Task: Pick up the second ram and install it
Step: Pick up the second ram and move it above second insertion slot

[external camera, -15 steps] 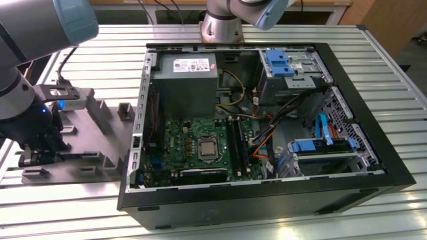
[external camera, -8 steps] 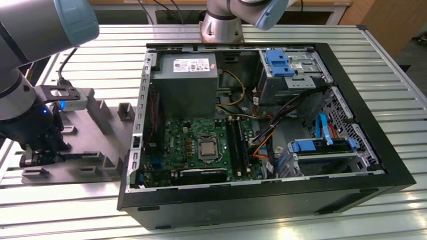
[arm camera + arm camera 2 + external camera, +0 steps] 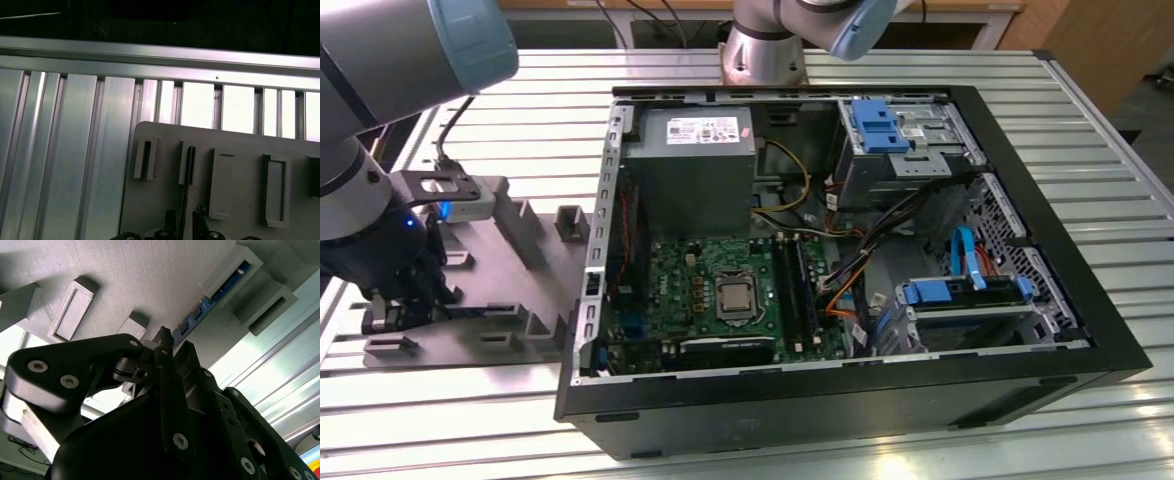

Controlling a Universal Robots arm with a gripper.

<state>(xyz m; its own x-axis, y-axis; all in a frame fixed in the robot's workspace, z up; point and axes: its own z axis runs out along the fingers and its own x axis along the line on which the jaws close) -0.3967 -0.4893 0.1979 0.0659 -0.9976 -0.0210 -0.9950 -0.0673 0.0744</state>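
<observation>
My gripper (image 3: 403,305) hangs low over the grey holder plate (image 3: 500,265) at the exterior view's left, beside the open computer case (image 3: 854,405). In the first wrist view the second ram (image 3: 188,172) stands on edge as a thin dark strip, one end in a slotted block of the plate (image 3: 240,142). It runs between my gripper's (image 3: 184,222) fingertips, with a slim gap on each side. In the second wrist view the ram's (image 3: 220,292) dark blue edge leads from my gripper (image 3: 162,340) to a grey block.
The motherboard (image 3: 720,290) lies inside the case, with long black slots (image 3: 797,290) to the right of the processor socket. A power supply (image 3: 687,160) and blue drive brackets (image 3: 878,125) sit further back. Grey posts (image 3: 571,222) rise from the plate on a ribbed aluminium table (image 3: 480,420).
</observation>
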